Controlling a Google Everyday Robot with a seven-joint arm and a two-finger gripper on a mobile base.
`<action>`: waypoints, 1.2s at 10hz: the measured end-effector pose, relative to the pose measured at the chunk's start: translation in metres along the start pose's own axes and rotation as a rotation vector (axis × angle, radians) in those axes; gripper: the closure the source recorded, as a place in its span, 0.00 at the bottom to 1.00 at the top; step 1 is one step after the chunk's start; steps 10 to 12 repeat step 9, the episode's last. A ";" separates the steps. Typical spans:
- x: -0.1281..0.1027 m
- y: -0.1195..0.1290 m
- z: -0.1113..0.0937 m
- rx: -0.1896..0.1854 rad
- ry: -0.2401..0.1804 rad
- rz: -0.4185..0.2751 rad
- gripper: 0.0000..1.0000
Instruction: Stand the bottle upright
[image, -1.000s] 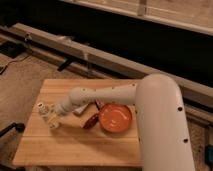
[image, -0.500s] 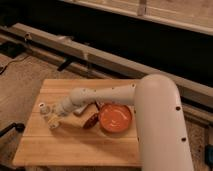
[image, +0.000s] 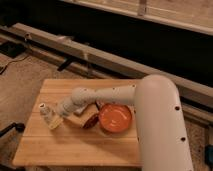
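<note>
We saw the bench (image: 80, 145) nearest us, bare wood along its front edge; on its left part the bottle (image: 50, 116) stood upright, leaning only in our view, cap up and to the left, base down and to the right; the tool (image: 61, 111) sat right against its right side, its jaws open, not gripping the bottle. Just beyond lay an orange bowl (image: 115, 117) with a dark red thing (image: 91, 121) beside it, and the arm (image: 107, 95) reached across from the right. We judged the righting done: the base stood on the wood, and the tool had opened and was drawing back; to finish well, the withdrawal should go sideways, slowly. Against the earlier views, the bottle had barely shifted; the tool had stayed close by it.
</note>
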 end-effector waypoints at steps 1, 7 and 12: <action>-0.002 -0.001 -0.005 0.007 0.008 -0.007 0.20; 0.002 -0.004 -0.020 0.028 0.071 -0.015 0.20; 0.001 -0.004 -0.019 0.026 0.071 -0.016 0.20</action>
